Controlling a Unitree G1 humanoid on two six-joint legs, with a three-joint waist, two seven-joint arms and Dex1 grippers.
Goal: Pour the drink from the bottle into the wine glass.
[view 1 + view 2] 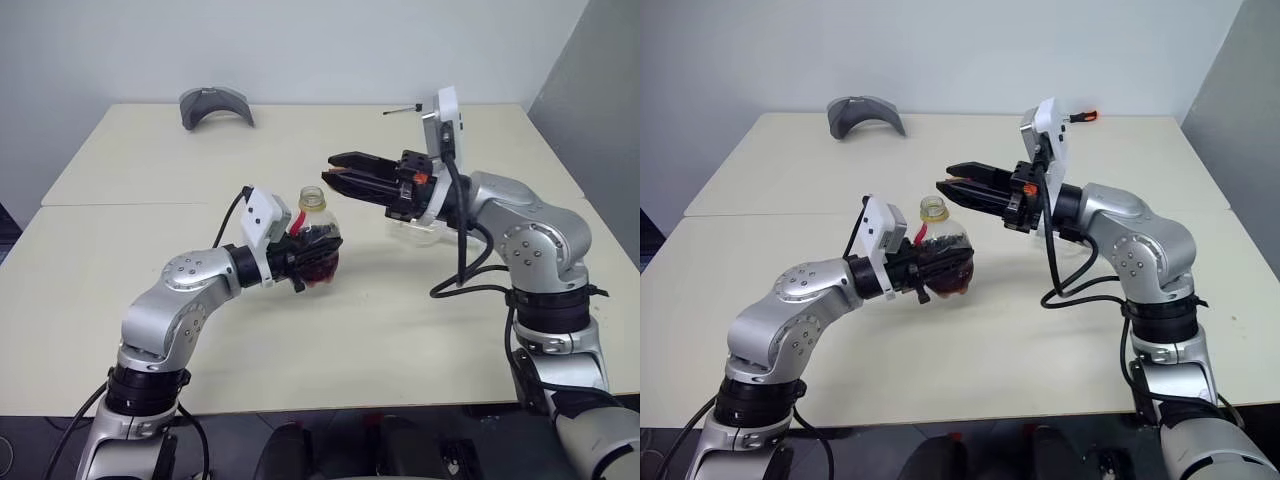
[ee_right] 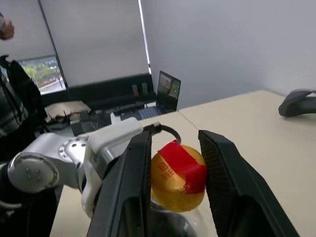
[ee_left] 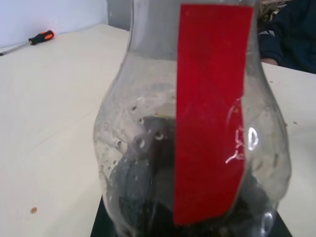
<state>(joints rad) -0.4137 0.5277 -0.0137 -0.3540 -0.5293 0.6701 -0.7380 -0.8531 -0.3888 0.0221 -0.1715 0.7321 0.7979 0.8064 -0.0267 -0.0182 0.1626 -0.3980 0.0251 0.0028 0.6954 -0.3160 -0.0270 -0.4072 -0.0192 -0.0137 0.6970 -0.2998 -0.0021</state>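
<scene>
My left gripper (image 1: 320, 252) is shut on the bulbous body of the clear bottle (image 1: 314, 232) and holds it upright just above the table. The bottle's neck is uncapped, and the dark drink (image 1: 322, 273) fills only its bottom. The left wrist view shows the bottle (image 3: 197, 148) close up with its red strip. My right gripper (image 1: 340, 176) points left, above and to the right of the neck. In the right wrist view it is shut on the yellow cap (image 2: 177, 175). The wine glass (image 1: 415, 233) stands behind my right forearm, mostly hidden.
A grey curved object (image 1: 215, 105) lies at the table's far left edge. A screwdriver (image 1: 1085, 117) with an orange handle rests at the far right. A seam (image 1: 120, 205) runs across the cream table. A person (image 2: 10, 108) stands beyond the table's left side.
</scene>
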